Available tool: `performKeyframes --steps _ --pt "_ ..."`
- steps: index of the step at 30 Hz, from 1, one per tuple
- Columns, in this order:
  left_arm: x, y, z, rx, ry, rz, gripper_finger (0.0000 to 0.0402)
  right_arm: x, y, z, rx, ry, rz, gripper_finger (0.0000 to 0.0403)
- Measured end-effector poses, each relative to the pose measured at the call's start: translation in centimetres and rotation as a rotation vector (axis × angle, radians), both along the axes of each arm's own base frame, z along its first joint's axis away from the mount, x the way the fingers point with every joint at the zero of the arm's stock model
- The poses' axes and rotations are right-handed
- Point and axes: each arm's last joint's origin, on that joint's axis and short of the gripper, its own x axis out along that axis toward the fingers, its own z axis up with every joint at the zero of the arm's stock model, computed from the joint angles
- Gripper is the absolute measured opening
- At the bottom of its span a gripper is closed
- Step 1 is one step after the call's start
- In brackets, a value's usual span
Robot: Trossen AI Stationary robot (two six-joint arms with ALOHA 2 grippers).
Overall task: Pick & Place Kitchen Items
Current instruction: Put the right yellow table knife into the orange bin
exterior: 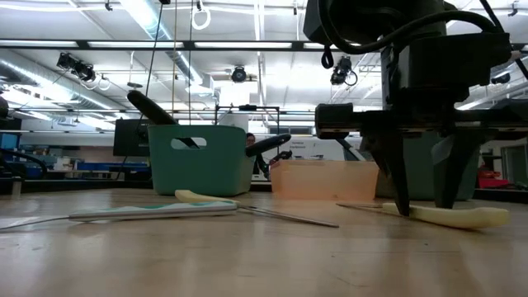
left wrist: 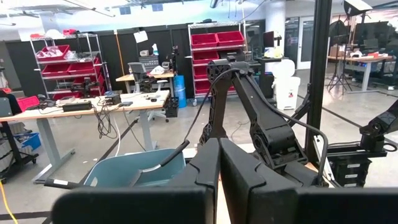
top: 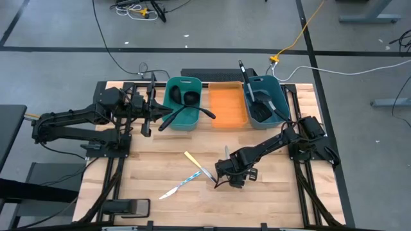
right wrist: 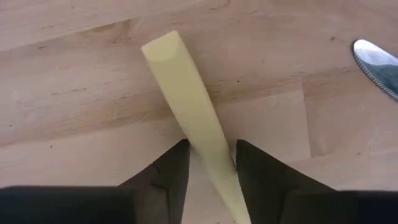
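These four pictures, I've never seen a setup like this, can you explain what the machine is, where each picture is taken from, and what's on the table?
It is a robot with two dark arms working at a wooden table. One picture looks straight down from above, one looks level across the tabletop, and two come from cameras on the arms' wrists.

At the back stand two teal bins holding black utensils, with an orange tray between them. Loose on the wood lie a knife with a pale yellow handle and one with a light-blue handle.

The right gripper is down at the table, its fingers either side of another pale yellow handle. They are close around it; whether they grip it yet I cannot tell. The left gripper is shut and waits near the left bin, holding nothing.
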Motion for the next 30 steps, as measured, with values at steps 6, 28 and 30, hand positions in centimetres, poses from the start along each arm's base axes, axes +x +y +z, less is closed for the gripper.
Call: performKeyframes --steps 6,28,30 --pt "0.0 0.0 0.0 0.0 0.0 0.0 0.0016 0.02 0.01 0.0 0.001 -0.002 0.0 0.0123" --pt "0.0 0.01 0.0 0.0 0.0 0.0 0.0016 0.04 0.02 0.01 0.008 0.001 -0.017 0.0088" --pt "0.0 0.0 0.0 0.0 0.0 0.0 0.0016 0.03 0.04 0.01 0.016 0.003 -0.016 0.0088"
